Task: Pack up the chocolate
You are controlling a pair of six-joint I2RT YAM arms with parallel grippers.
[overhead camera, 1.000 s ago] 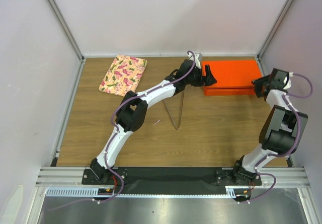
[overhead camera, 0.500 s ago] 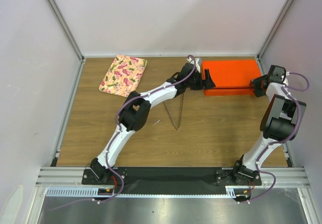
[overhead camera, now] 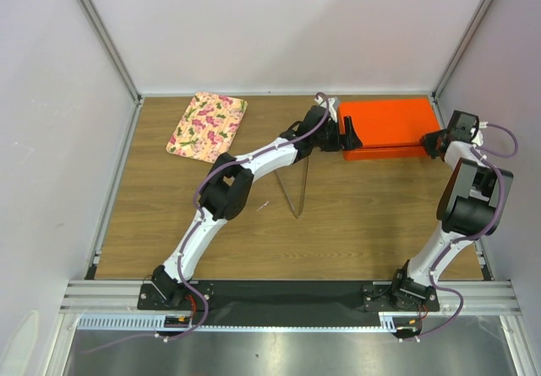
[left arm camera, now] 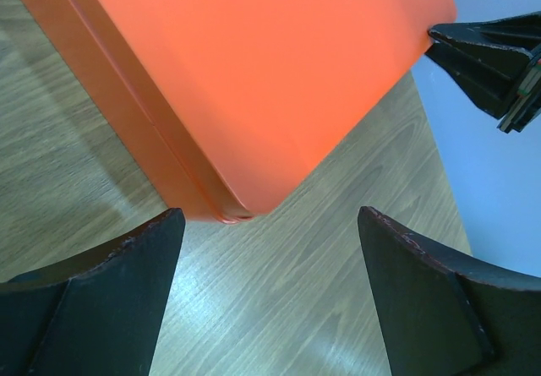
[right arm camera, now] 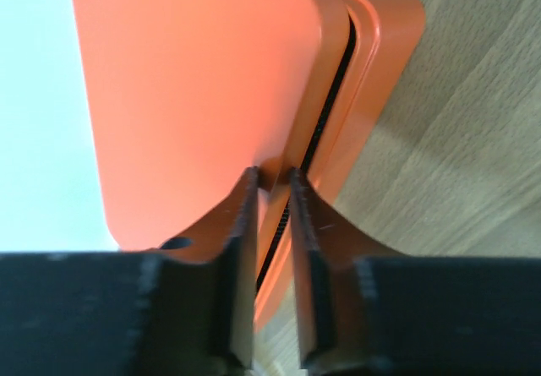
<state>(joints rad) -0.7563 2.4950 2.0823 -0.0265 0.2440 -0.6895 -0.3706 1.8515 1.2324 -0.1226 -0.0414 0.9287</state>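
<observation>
An orange box [overhead camera: 385,125] lies at the far right of the wooden table [overhead camera: 338,224], its long axis running left to right. No chocolate shows in any view, and whether it is inside the box cannot be told. The right gripper [right arm camera: 272,177] meets the box's right end, its jaws pinching the rim of the lid [right arm camera: 194,80]. The left gripper [left arm camera: 270,224] hovers at the box's near-left corner, jaws spread wide and empty. The right arm looks best placed to raise the lid
</observation>
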